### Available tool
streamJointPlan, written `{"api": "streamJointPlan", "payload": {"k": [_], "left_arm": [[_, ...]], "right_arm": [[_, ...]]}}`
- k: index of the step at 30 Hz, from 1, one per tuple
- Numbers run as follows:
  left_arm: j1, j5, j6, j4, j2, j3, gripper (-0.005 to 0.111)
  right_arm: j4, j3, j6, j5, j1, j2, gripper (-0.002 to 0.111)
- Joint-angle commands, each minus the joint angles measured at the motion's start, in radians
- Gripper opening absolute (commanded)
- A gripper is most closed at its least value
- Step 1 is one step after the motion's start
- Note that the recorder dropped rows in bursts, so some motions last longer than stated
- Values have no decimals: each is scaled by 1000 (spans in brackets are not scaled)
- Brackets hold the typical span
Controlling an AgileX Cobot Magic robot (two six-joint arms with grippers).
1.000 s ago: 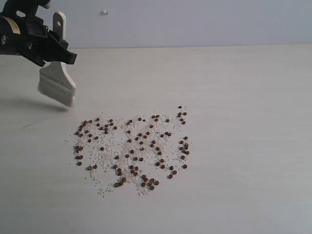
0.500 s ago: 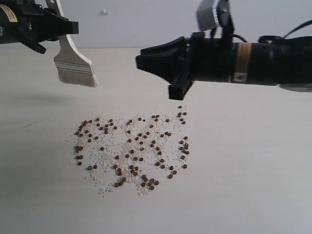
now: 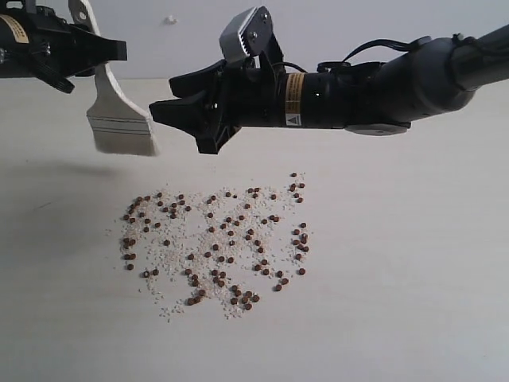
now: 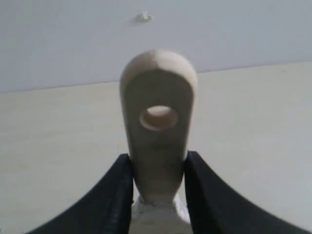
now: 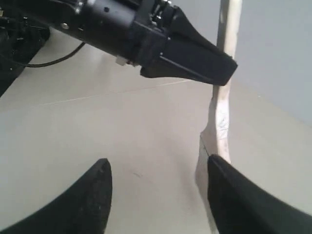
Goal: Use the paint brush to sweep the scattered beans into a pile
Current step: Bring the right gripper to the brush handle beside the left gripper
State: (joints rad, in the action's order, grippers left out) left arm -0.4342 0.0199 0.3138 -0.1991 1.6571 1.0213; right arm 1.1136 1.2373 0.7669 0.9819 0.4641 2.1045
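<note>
The beans lie scattered with whitish grains across the middle of the table. The paint brush hangs above the table at the upper left, bristles down, well clear of the beans. My left gripper is shut on its wooden handle, whose end hole shows above the black fingers. My right gripper reaches across from the right and stands open just right of the brush's band, above the beans' far edge. The brush shows edge-on beside one right fingertip.
The pale tabletop stretches bare to the right and front of the beans. A grey wall rises behind the table's far edge. The right arm spans the upper right of the scene.
The right arm has pushed further left across the scene, its open gripper now close to the brush. The left gripper and brush have barely shifted; a second ago the brush hung lower and further left.
</note>
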Motion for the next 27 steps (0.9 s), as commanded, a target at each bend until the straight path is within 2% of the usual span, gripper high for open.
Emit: {"api": "streamJointPlan", "payload": {"k": [1, 6, 15, 27], "left_arm": [[-44, -1, 1, 1, -9, 6, 0], [-89, 2, -23, -10, -9, 6, 0], [-97, 2, -18, -7, -9, 6, 0], [-152, -2, -22, -7, -9, 6, 0]], "right_arm": [[-17, 79, 67, -1, 2, 67, 55], [-12, 146, 132, 17, 2, 119, 55], [-7, 196, 137, 13, 2, 160, 55], [-48, 259, 137, -15, 2, 197, 55]]}}
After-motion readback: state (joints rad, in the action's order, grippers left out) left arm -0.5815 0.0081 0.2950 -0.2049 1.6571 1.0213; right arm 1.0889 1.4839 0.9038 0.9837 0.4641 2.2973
